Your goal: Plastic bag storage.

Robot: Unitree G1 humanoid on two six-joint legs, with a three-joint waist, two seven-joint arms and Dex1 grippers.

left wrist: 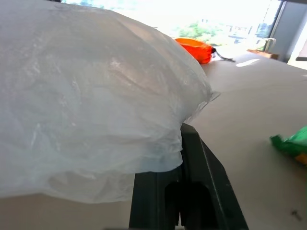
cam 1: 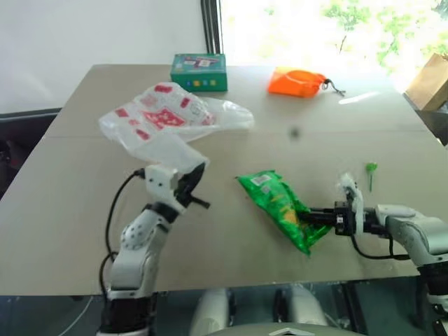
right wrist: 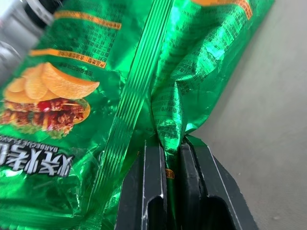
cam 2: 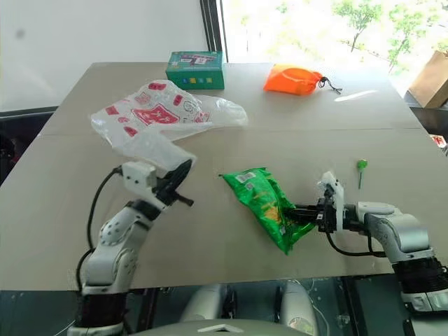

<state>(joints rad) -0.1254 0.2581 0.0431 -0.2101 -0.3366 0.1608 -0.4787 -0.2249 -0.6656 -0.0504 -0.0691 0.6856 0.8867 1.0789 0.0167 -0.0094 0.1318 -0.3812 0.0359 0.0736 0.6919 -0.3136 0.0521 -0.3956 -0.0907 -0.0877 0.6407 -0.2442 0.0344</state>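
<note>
The green snack packet (right wrist: 86, 96) reads "BARBECUE FLAVOR", upside down.

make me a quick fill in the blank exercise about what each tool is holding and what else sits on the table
1. The left tool is shut on the ____ bag.
2. The right tool pinches a fold of the ____ snack packet.
3. At the table's far edge, an orange pouch lies beside a green ____.

Missing words: plastic; green; box

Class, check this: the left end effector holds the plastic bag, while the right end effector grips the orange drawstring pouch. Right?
Not quite. The right end effector grips the green snack packet, as the right wrist view shows. The orange pouch lies untouched at the table's far side. The left end effector does hold the plastic bag.
</note>
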